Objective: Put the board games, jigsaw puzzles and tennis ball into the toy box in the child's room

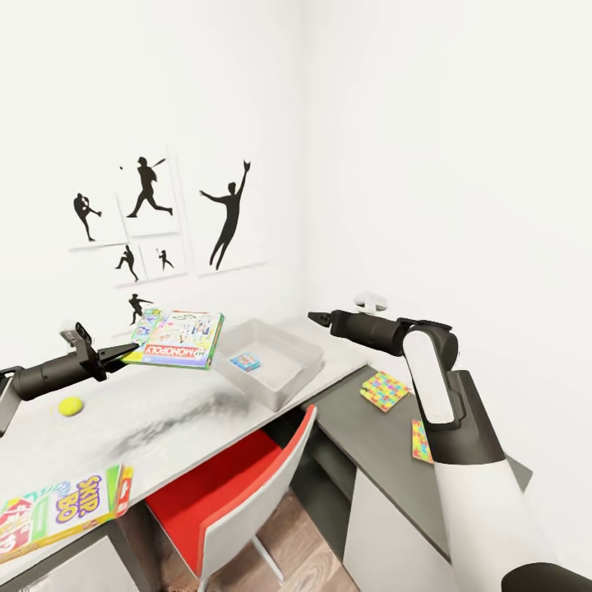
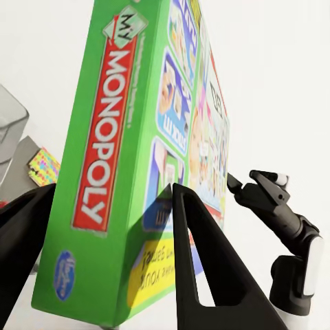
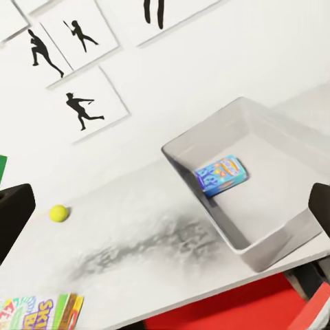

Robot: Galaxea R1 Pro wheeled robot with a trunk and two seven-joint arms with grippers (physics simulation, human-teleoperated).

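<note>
The green Monopoly box (image 1: 175, 339) is held clamped at one corner by the left gripper (image 1: 123, 353), left of centre in the head view, raised flat above the pale grey table (image 1: 164, 419) with its far edge reaching the near rim of the toy box (image 1: 284, 386). In the left wrist view the two dark fingers (image 2: 199, 268) are seen pressed on either face of the box (image 2: 130, 172), whose green side bears the red Monopoly band. The toy box sits at mid-frame near the wall corner, with the small blue game (image 1: 245, 362) lying on its floor and bare floor around it. Open tabletop is left between the toy box and the tennis ball (image 1: 71, 405), which lies at the left edge. The Skip-Bo box (image 1: 57, 510) rests at the lower left, at the table's front edge. On the lower dark section at the right, two jigsaw puzzles (image 1: 385, 390) (image 1: 421, 441) lie flat, the nearer one partly hidden by the right arm. The right gripper (image 1: 319, 318) is held in the air to the right of the toy box and above the table, and its fingers are seen spread apart, empty, at the side edges of the right wrist view. A red chair (image 1: 238, 485) is tucked under the front edge.
</note>
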